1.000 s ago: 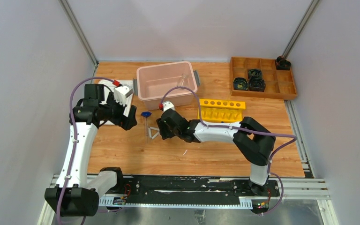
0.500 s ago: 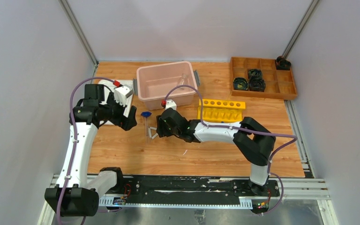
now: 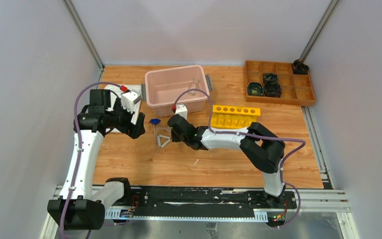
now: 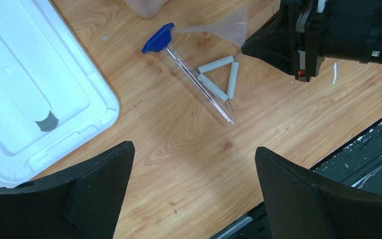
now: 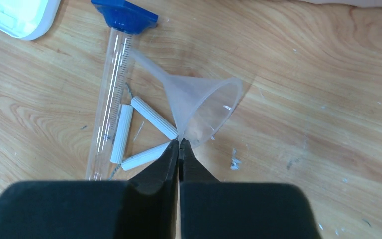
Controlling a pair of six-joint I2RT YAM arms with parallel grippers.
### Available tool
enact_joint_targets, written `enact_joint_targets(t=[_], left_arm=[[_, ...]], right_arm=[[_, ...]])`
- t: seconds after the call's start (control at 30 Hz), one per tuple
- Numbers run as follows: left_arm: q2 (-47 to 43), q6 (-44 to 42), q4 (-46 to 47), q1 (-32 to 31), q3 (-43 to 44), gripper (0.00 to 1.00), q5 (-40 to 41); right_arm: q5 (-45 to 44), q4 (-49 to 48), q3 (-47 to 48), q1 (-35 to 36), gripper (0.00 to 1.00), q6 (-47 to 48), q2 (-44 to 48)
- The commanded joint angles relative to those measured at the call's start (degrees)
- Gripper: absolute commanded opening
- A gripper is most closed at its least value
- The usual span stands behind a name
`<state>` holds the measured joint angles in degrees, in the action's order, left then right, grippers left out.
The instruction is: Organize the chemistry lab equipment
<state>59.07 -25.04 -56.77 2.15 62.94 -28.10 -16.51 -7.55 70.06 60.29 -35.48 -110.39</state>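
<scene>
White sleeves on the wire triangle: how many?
3. First sleeve lies against the clear tube, second sleeve beside the funnel, third sleeve nearest the right gripper. None appear hidden.

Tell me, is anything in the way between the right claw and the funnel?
Nothing visible is. The right claw is pinched shut right at the rim of the funnel. The white triangle lies just off to the side, against the blue-capped tube, not between them.
</scene>
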Motion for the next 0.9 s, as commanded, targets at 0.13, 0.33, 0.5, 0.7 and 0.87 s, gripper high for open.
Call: enact_joint_targets(t=[0.13,0.33,0.5,0.7,0.87], left_arm=[[-0.61,-1.03,-0.09,0.31,1.0,0.98,-0.82],[-0.44,-1.34,-0.09,0.32,1.56,0.98,-0.78],[-0.41,-1.33,-0.09,0.35,1.58,0.98,-0.8],[-0.74,-1.31,-0.09,0.31,1.5,0.98,-0.69],[-0.41,-1.43,-0.09,0.34,1.25,0.98,-0.73]], right_arm=[[-3.05,6.03,-2.54,-1.19,0.0,4.19,12.08],[4.45,13.85,-1.56,-2.92,0.0,10.01,20.84],[8.91,22.29,5.23,-7.28,0.0,11.0,22.66],[16.61,27.86,10.13,-9.56,0.28,12.53,18.15],[31.36,22.58,6.33,-9.84,0.56,12.62,13.93]])
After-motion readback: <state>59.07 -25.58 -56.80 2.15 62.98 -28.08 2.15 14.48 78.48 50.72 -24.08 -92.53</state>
